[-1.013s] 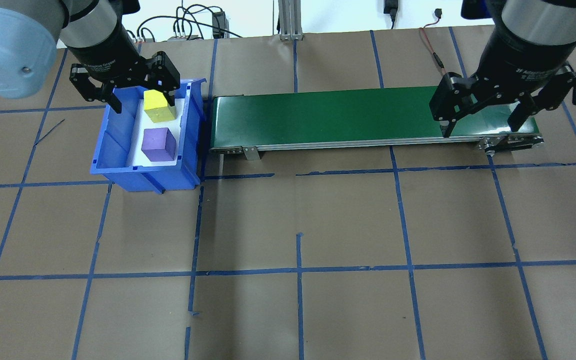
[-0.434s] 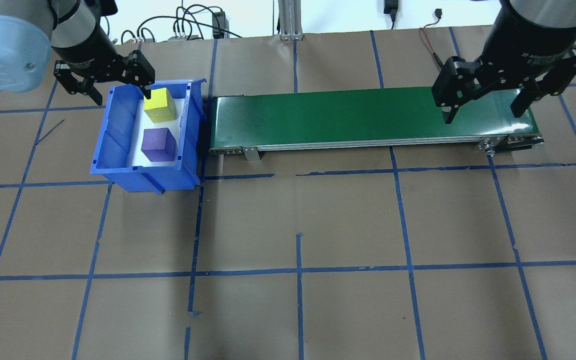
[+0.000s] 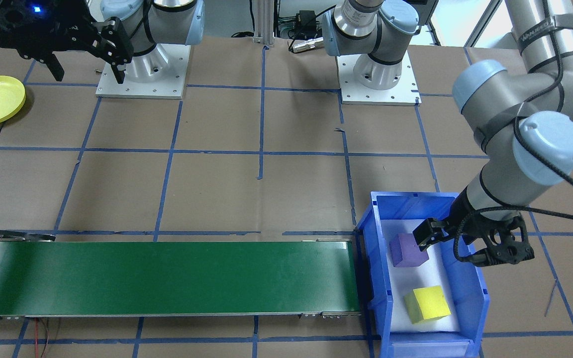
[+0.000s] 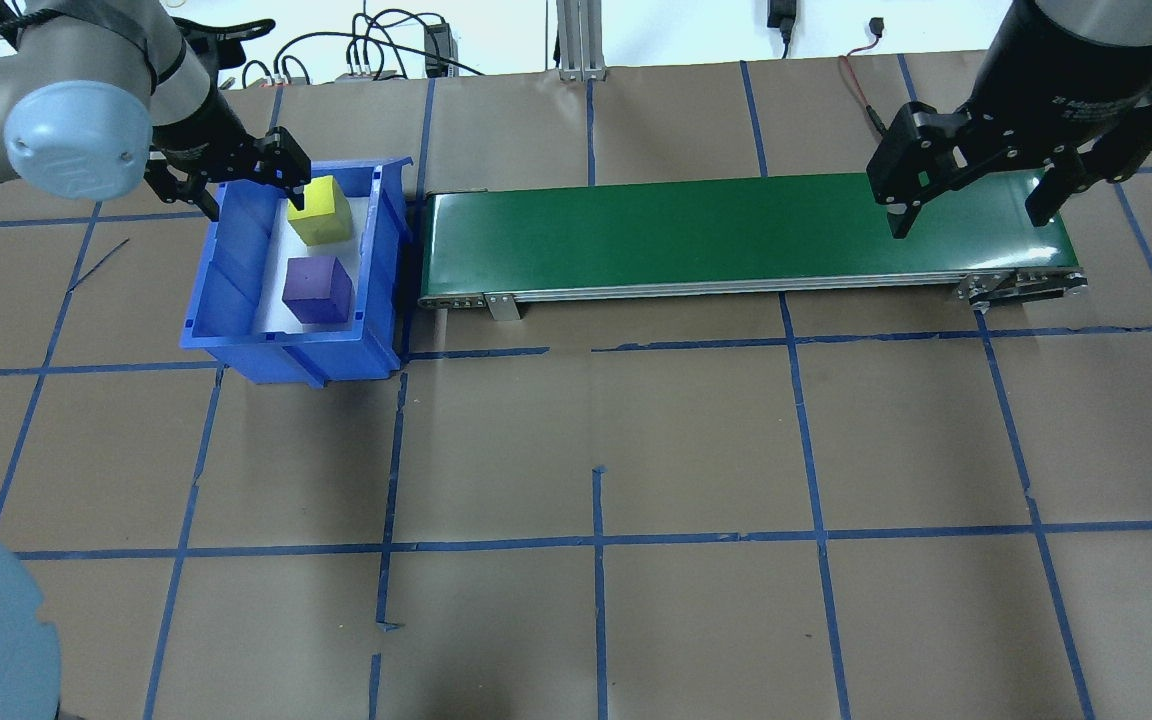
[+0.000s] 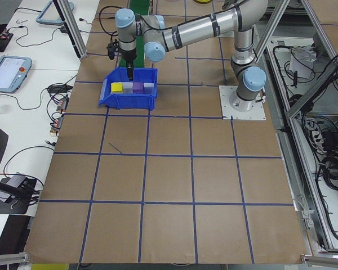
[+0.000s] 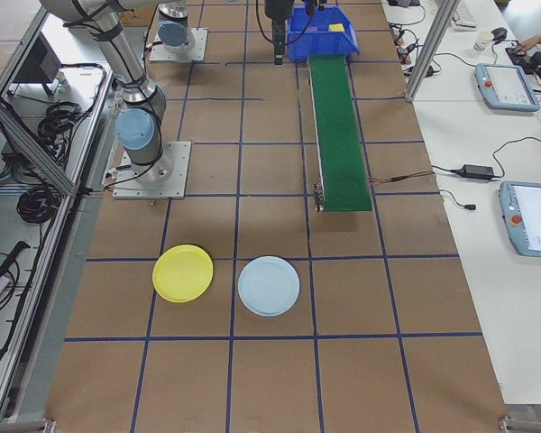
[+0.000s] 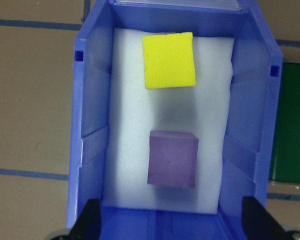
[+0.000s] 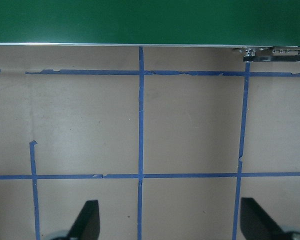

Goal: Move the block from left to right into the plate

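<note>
Jaws spread, empty, both grippers. Green conveyor (image 4: 746, 232) bare. Blue bin (image 4: 226, 300) at its L end holds yellow block (image 4: 319, 211) + purple block (image 4: 317, 288). L gripper (image 3: 470, 243) hangs over bin, nothing pinched. R gripper (image 4: 976, 185) waits over table in front of belt. Yellow plate (image 6: 183, 272) and light-blue plate (image 6: 269, 285) bare. Task barely begun: pick, belt transfer, plate drop all left.

A yellow block (image 7: 169, 60) and a purple block (image 7: 172, 159) are lying on white foam (image 7: 210, 130) in a blue bin (image 4: 236, 250), beside a green belt (image 4: 696, 230) on a brown table (image 4: 596, 450) showing blue tape lines (image 4: 596, 540).
</note>
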